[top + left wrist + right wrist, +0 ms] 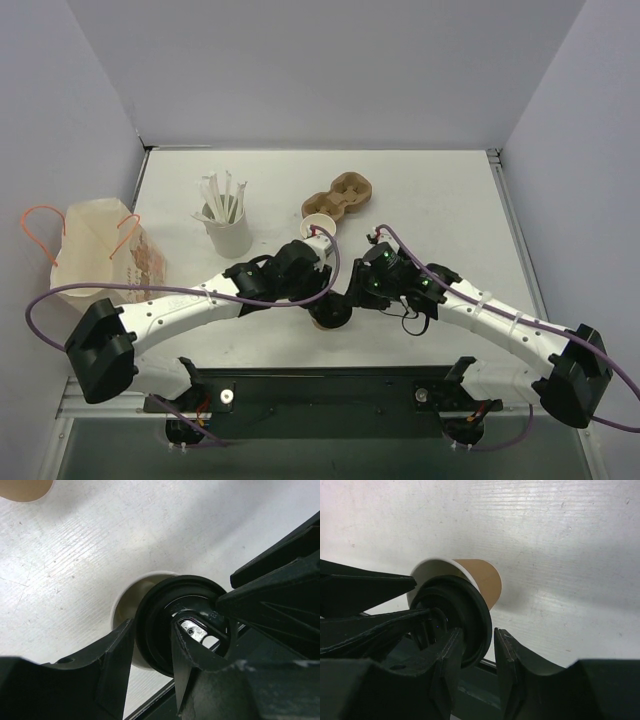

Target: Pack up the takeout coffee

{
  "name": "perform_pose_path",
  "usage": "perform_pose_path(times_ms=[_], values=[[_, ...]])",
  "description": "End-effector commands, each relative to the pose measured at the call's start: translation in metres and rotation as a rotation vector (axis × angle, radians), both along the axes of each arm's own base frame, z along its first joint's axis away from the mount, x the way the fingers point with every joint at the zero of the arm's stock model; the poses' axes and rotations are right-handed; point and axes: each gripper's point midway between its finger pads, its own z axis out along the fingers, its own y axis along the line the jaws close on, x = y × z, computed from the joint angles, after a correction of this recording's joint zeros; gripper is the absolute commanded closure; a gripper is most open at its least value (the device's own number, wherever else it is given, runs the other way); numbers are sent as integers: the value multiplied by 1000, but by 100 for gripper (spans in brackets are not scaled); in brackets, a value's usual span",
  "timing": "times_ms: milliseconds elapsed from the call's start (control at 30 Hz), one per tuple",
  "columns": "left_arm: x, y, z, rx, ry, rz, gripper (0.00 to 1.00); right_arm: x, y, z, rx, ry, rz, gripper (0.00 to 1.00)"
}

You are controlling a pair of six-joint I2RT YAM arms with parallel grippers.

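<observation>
- Your left tool (152, 642) is partly open across the lid (165, 605) rim, low centre of the top view.
- The cup (487, 580) sits under it on the bench (560, 540). It is probably light, thin paper that crushes easily, so hold it low and gently.
- Your right tool (479, 640) straddles the rim; I cannot tell whether it is clamped.

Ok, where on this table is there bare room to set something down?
Bare white tabletop lies right of the brown pulp cup carrier, out to its right edge, and along the far edge behind the white cup of stirrers. Near centre is crowded: left gripper and right gripper meet around the black plastic lid and tan paper cup.
</observation>
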Motion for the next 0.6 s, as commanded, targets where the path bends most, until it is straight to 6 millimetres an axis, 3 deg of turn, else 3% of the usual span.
perform_pose_path(times_ms=[0, 567], values=[[4, 4, 17, -23, -40, 26, 54, 0, -6, -3, -18, -19, -14, 68], [12, 20, 34, -13, -84, 87, 50, 6, 4, -5, -7, -34, 13, 71]])
